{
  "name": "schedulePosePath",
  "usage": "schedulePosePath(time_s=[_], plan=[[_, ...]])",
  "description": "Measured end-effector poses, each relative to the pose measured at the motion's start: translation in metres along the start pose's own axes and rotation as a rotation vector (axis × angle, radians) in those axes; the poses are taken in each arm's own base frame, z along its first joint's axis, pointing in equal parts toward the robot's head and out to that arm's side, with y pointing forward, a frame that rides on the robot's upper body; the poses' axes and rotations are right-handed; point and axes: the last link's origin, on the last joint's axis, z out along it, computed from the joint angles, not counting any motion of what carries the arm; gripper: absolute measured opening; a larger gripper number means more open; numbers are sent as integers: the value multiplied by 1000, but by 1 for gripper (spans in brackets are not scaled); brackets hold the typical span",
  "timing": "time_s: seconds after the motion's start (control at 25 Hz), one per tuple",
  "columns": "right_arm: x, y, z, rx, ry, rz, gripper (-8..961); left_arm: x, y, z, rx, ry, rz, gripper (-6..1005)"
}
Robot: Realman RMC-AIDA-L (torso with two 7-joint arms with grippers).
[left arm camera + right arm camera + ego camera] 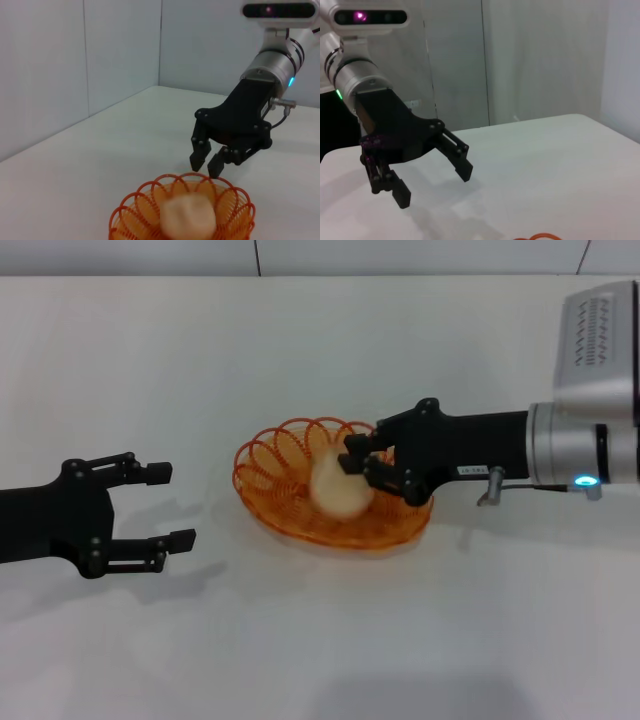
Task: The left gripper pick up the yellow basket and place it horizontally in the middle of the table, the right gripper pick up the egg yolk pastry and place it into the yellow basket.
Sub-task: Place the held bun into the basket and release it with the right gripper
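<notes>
Right gripper (362,466) hangs over the right half of the yellow basket (290,515), fingertips just beside the egg yolk pastry (337,488). From the left wrist view its fingers sit a little apart above the rim and clear of the pastry, so I read it as released. The pastry lies inside the basket, which sits flat near the middle of the table (320,640). Left gripper (168,505) rests spread wide, well apart to the left. Judgement: placement looks done; withdraw straight up first, so a fingertip cannot snag the looped wire rim.
</notes>
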Motion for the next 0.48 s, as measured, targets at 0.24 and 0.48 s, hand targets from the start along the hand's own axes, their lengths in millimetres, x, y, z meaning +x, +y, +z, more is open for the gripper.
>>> schedulePosePath(time_s=[0.24,0.48], plan=[[1,2,3,-2,3,-6,183,0,0,1,0,1,-1,832],[-1,4,-1,-16,-7,-10,412,-2,1,-1,3,2,-4,832]])
